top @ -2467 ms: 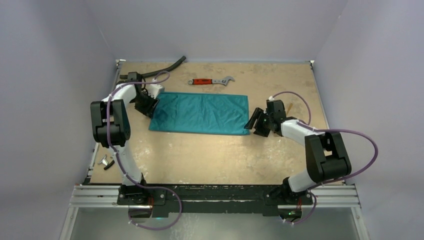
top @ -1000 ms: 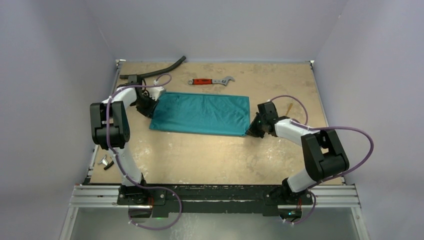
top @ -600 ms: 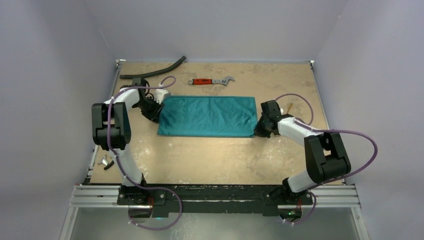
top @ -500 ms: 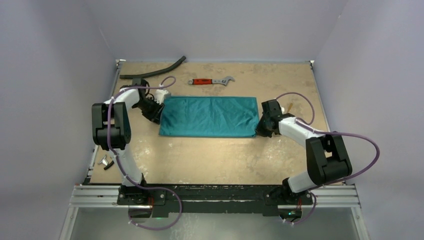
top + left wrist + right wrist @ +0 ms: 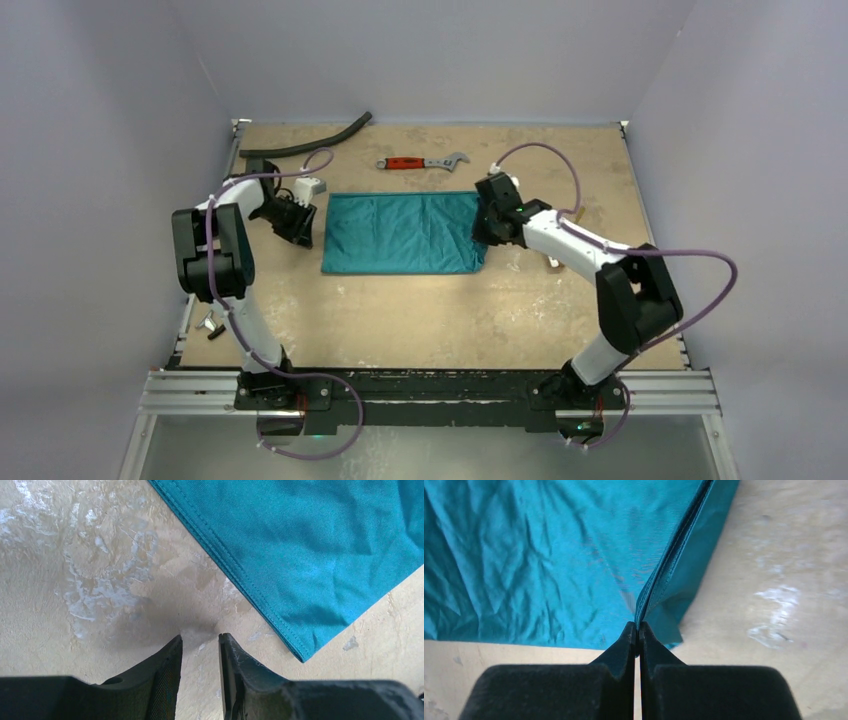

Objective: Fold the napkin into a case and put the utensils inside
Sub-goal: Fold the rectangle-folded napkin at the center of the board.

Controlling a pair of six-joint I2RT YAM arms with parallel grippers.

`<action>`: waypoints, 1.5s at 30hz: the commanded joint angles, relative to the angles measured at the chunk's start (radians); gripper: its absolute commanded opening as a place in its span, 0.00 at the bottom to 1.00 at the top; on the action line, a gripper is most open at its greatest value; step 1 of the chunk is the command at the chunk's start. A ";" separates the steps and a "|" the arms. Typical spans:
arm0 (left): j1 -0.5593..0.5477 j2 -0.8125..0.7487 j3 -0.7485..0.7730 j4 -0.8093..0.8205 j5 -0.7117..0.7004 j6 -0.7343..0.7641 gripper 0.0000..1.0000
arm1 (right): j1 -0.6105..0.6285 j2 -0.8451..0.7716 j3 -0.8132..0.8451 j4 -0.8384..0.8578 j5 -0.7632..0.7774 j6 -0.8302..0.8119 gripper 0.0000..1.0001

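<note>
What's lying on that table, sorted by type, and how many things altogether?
Cloth: 1, a teal napkin
Hand tools: 2, a red-handled wrench and small pliers
Black hose: 1
Small pale item beside the right arm: 1, too small to identify
Total: 5

Place: looks like a robotics lab test cell to me, definitely not somebody's kitchen or office.
Walls: plain pale-purple panels [image 5: 430, 50] box the table in at 9, 12 and 3 o'clock.
Table: tan board [image 5: 420, 310], scuffed and blotched white, pretty beat up.
Frame: bare aluminium rail [image 5: 430, 395] runs along the 6 o'clock edge.
Robots: a left arm [image 5: 215, 250] and a right arm [image 5: 630, 300], white and black, stand bolted at that rail.
Wiring: purple cables [image 5: 700, 262] loop loose off both arms.
Props: red-handled wrench [image 5: 420, 162] at 12 o'clock, black hose [image 5: 305, 140] at 11, teal napkin [image 5: 400, 232] mid-table. A mix like that says test rig.
</note>
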 commanded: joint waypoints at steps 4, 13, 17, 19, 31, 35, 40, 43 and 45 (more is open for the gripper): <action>-0.011 -0.047 -0.105 0.089 0.060 0.015 0.29 | 0.132 0.147 0.202 -0.028 -0.069 -0.025 0.02; -0.010 -0.052 -0.155 0.152 0.084 -0.001 0.26 | 0.248 0.393 0.514 -0.057 -0.163 -0.043 0.02; -0.010 -0.044 -0.156 0.150 0.098 -0.004 0.26 | 0.270 0.486 0.623 -0.074 -0.217 -0.065 0.01; -0.010 -0.041 -0.156 0.152 0.100 -0.005 0.26 | 0.279 0.530 0.671 -0.090 -0.232 -0.076 0.01; -0.011 -0.027 -0.154 0.139 0.105 -0.013 0.26 | 0.309 0.716 0.898 -0.083 -0.368 -0.097 0.03; -0.010 -0.022 -0.148 0.139 0.103 -0.019 0.25 | 0.313 0.737 0.938 -0.045 -0.403 -0.073 0.03; -0.010 -0.014 -0.148 0.139 0.102 -0.025 0.25 | 0.319 0.741 0.941 0.029 -0.451 -0.038 0.03; -0.011 -0.012 -0.148 0.141 0.102 -0.027 0.25 | 0.326 0.756 0.962 0.053 -0.484 -0.033 0.03; -0.010 -0.011 -0.144 0.139 0.100 -0.028 0.25 | 0.329 0.773 0.981 0.051 -0.487 -0.030 0.03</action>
